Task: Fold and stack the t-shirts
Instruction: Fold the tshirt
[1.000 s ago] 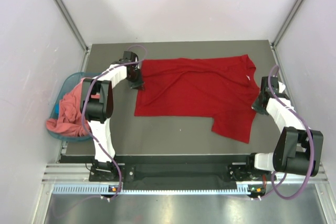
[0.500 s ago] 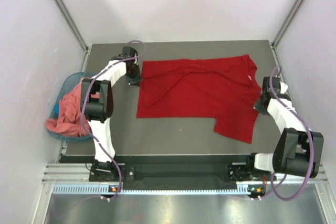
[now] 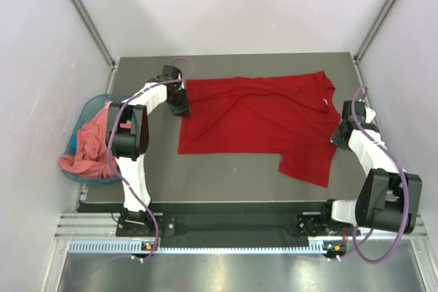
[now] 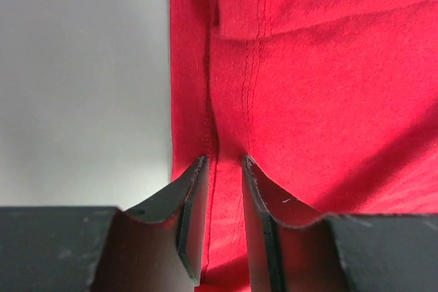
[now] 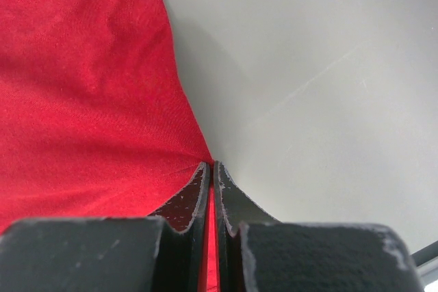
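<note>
The deep red t-shirt (image 3: 260, 117) lies spread on the dark table, neck and white label (image 3: 323, 102) at the right. My left gripper (image 3: 181, 102) is at the shirt's far left edge. In the left wrist view its jaws (image 4: 224, 162) stand apart over the hem of the red cloth (image 4: 308, 100). My right gripper (image 3: 338, 135) is at the shirt's right edge. In the right wrist view it (image 5: 211, 165) is shut on a thin edge of red cloth (image 5: 82, 100). The salmon-pink t-shirt (image 3: 89, 145) lies crumpled in the basket at the left.
A teal plastic basket (image 3: 85, 110) stands off the table's left edge, beside the left arm. White walls and metal posts close in the back and sides. The table's front strip (image 3: 226, 182) lies bare below the shirt.
The shirt's left edge has shifted a little to the right. My left gripper drew back off the edge, then came back onto the hem. The right gripper moved slightly right.
</note>
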Robot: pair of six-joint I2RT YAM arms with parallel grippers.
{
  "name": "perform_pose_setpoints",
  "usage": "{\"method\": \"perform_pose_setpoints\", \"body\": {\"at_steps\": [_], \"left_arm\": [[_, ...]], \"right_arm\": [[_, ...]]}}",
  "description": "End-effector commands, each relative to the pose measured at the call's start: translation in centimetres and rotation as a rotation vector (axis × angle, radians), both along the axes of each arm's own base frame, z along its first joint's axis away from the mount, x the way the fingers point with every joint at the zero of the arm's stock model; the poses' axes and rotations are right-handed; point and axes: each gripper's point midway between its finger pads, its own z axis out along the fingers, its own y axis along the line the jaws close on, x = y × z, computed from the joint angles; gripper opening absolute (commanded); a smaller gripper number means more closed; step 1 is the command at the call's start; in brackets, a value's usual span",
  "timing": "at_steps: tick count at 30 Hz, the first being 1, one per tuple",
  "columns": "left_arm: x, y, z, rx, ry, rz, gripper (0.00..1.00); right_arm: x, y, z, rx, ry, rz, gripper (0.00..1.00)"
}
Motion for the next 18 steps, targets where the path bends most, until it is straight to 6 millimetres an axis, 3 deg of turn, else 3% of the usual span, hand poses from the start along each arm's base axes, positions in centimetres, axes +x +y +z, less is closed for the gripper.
{"method": "perform_pose_setpoints", "body": {"at_steps": [1, 14, 18], "left_arm": [[1.5, -0.1, 1.6, -0.016, -0.08, 0.006, 0.32], [2.4, 0.0, 0.7, 0.001, -0.068, 0.018, 0.31], [2.6, 0.0, 0.6, 0.007, -0.07, 0.015, 0.24]], "right_arm": [[0.4, -0.8, 1.1, -0.025, -0.048, -0.013, 0.0], [0.6, -0.7, 1.1, -0.023, -0.049, -0.009, 0.0], [0.6, -0.7, 1.1, -0.025, -0.049, -0.01, 0.0]]}}
